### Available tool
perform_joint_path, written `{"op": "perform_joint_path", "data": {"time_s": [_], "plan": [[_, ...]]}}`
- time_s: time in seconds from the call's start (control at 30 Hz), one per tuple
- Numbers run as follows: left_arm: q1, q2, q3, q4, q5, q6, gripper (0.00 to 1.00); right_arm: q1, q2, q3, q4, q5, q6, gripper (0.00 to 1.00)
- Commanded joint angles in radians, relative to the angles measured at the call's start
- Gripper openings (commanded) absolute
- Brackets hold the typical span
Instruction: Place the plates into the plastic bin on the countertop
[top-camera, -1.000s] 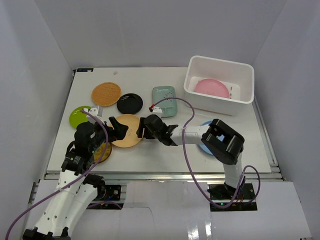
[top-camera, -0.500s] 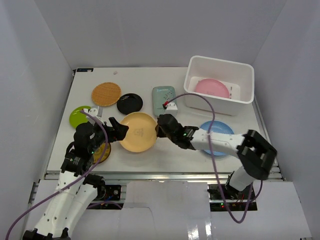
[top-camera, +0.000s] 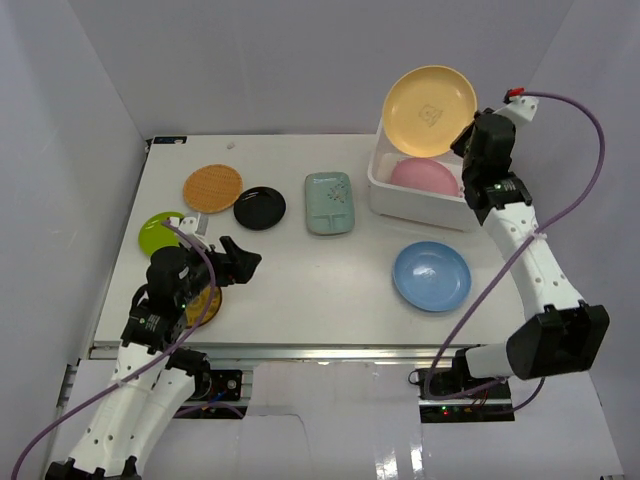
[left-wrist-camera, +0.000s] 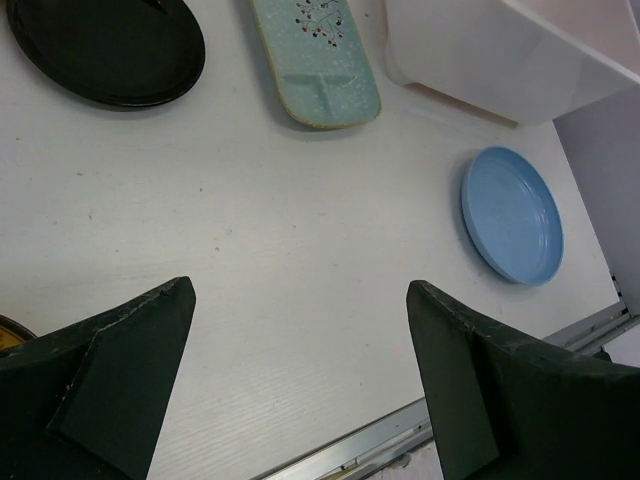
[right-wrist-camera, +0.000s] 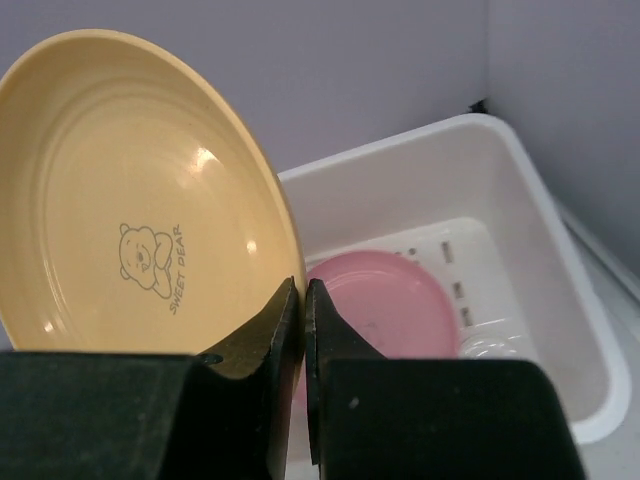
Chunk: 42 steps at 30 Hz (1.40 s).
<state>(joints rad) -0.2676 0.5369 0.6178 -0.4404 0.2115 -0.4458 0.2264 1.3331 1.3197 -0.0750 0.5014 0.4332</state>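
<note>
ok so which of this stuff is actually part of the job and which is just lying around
job: plastic bin, pink plate inside it, tan plate in right tool, blue plate, teal plate, black plate, orange-brown plate, lime green plate
lying about: purple cables only

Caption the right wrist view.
Right tool grips a round tan plate by its rim above white plastic bin holding round pink plate.

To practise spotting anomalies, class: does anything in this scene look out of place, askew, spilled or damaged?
Nothing is spilled or damaged. One thing stands out: the tan plate, pinched at its rim by the right end effector, hangs steeply tilted above the plastic bin, where the pink plate lies flat.
</note>
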Motion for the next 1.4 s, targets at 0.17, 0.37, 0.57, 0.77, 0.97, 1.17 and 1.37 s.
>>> {"op": "perform_joint_path", "data": {"time_s": [0.17,0.37,0.57,0.77,0.97,1.17,1.37], "plan": [[-0.018,0.017,0.003,0.019,0.057,0.004,0.98,-0.208,0.287,0.154,-0.181,-0.092,-0.028,0.08],[-0.028,0.038,-0.007,0.049,0.124,-0.004,0.98,-0.213,0.324,0.093,-0.187,-0.127,-0.022,0.10],[-0.036,0.153,-0.065,0.207,0.372,-0.147,0.98,-0.213,0.330,0.118,-0.227,-0.165,-0.022,0.77],[-0.339,0.214,-0.086,0.347,0.120,-0.269,0.97,-0.213,0.167,0.078,-0.204,-0.293,0.012,0.96],[-0.671,0.656,0.069,0.465,-0.176,-0.287,0.97,-0.200,-0.158,-0.189,-0.054,-0.532,0.100,0.91],[-0.762,1.096,0.319,0.509,-0.239,-0.274,0.94,-0.151,-0.457,-0.453,-0.034,-0.632,0.124,0.89],[-0.766,1.321,0.502,0.522,-0.268,-0.287,0.93,-0.150,-0.687,-0.554,-0.114,-0.626,0.102,0.89]]}}
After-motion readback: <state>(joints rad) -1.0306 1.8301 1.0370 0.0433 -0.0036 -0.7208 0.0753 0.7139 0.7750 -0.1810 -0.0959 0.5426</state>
